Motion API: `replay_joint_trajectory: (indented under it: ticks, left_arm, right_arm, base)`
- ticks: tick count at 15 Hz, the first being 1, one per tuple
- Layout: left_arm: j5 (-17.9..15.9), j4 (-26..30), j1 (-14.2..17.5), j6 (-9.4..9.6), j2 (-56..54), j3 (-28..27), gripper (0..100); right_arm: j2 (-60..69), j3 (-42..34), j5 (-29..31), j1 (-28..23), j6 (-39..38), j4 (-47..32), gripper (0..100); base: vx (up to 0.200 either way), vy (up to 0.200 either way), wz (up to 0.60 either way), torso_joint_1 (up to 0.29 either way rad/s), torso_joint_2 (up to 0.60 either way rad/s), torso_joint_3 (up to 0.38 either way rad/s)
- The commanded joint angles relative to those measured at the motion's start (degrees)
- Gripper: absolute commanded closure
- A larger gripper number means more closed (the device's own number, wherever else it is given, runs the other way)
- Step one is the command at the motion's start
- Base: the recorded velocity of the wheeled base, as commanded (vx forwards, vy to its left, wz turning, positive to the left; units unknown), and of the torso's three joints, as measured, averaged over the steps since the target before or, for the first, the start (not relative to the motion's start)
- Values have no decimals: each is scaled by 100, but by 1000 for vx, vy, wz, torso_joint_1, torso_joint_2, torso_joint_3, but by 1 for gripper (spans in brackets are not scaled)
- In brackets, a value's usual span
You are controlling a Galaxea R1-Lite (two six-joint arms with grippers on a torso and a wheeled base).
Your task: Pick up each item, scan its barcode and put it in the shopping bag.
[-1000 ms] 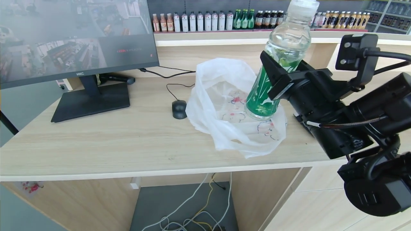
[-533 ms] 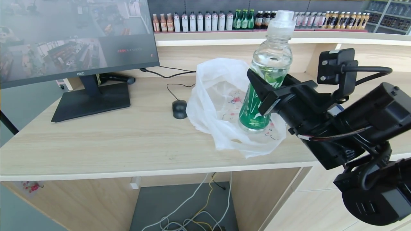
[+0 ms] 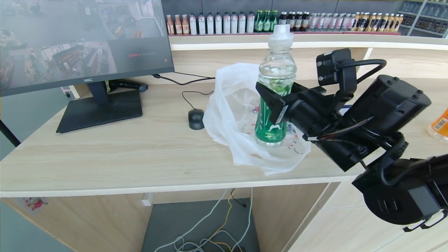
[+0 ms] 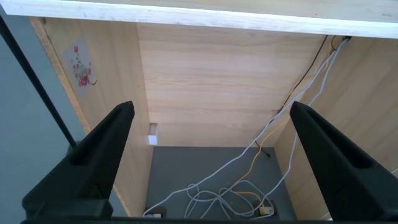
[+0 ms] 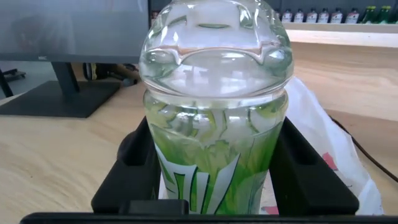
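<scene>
A clear bottle (image 3: 275,87) with a green label and white cap stands upright in my right gripper (image 3: 276,101), which is shut on its middle. The bottle's base hangs in the mouth of the white shopping bag (image 3: 238,115) lying open on the wooden counter (image 3: 140,150). Up close in the right wrist view, the bottle (image 5: 214,130) sits between the black fingers (image 5: 124,168). My left gripper (image 4: 211,155) is open in front of the counter, at about the height of its top, facing the wooden panel and floor cables, with nothing between its fingers.
A monitor (image 3: 80,38) on a black stand is at the back left. A black mouse (image 3: 196,119) lies just left of the bag. An orange item (image 3: 440,126) shows at the right edge. Bottles line a shelf (image 3: 280,21) behind the counter.
My right gripper has carried the bottle left and down, from above the bag's right side into the bag's mouth. The bottle has turned from tilted to upright.
</scene>
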State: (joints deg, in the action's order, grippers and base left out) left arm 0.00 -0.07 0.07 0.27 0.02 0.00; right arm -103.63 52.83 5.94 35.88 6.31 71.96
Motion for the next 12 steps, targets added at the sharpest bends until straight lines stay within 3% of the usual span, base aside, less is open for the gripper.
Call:
replay_joint_trajectory:
  ticks: [1,12]
  left_arm:
    - [0,-1,1,0,-2,0,0]
    - [0,-1,1,0,-2,0,0]
  right_arm:
    - [-219,438,4,-107,1,-130,100]
    - [-1397,2530,-392,-731,-227,-921,100]
  base:
    - [0,0,0,0,0,0]
    - [0,0,0,0,0,0]
